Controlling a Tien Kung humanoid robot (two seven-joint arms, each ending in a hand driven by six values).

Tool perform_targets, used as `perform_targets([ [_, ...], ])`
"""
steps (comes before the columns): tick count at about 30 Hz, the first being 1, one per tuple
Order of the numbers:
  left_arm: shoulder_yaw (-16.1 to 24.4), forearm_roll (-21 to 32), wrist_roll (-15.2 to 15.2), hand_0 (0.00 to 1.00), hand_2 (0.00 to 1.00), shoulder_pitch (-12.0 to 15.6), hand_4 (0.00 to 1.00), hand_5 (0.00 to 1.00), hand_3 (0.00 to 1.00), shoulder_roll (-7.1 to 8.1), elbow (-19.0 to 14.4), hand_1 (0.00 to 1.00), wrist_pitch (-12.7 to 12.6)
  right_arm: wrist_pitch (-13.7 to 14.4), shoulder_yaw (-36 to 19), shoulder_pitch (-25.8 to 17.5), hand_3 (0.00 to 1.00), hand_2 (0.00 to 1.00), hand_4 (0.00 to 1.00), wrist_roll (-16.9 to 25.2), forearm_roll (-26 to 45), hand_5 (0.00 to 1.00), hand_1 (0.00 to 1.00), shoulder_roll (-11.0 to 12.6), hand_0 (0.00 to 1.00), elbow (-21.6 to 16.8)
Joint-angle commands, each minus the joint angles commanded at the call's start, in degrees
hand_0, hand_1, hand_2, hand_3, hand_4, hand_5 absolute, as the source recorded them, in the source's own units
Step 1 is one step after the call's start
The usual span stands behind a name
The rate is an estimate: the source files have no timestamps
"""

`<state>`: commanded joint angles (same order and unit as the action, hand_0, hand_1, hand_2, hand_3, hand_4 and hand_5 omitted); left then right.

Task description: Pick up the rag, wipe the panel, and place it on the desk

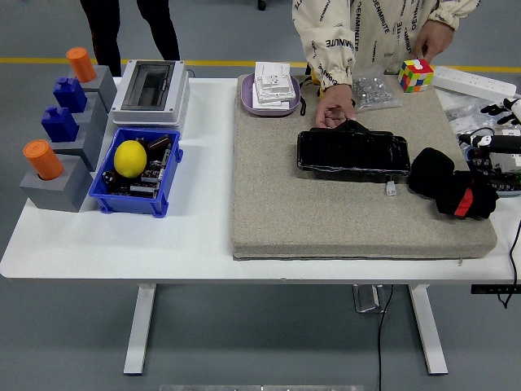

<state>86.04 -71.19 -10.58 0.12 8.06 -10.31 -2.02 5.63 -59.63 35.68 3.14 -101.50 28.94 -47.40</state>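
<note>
While the black rag (452, 186) lies bunched on the right part of the grey felt mat (342, 212), with a red patch on its near right side, nothing touches it. The black panel (352, 152) lies flat on the mat just left of the rag, long side running left-right, glossy top. A small white plug (391, 188) sits on the mat just near of the panel's right end. A person (358, 32) stands at the far side of the worktop (195, 236); one of the person's hands (334, 110) rests on the panel's far edge, the other hand (431, 37) is up by a colour cube (415, 74) at the mat's far right corner. A clear bag of small parts (373, 88) lies left of the cube. The robot's right hand (498, 130) only shows at the right picture edge, over cluttered cables, well right of the panel and far-right of the rag; cannot tell if its fingers are open or closed, too little in view. Left hand not seen. Far left of the mat, a purple tray (248, 102) holds white switch plates (273, 84). A grey breaker box (151, 88) stands left of that. Near of it a blue bin (134, 204) holds a yellow lemon (130, 158) and dark parts. At the worktop's left edge grey blocks (57, 186) carry orange cylinders (42, 160) and blue pegs (60, 123)
</note>
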Motion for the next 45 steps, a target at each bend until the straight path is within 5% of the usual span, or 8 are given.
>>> perform_targets([
  [45,0.0,-0.4,-0.1,0.644,0.734,0.4,0.598,0.472,0.565,0.44,0.0,0.693,0.0,-2.5,5.0,-1.1,0.774,0.783,0.998,-2.0,-3.6,0.632,0.707,-2.3,0.768,-1.7],
])
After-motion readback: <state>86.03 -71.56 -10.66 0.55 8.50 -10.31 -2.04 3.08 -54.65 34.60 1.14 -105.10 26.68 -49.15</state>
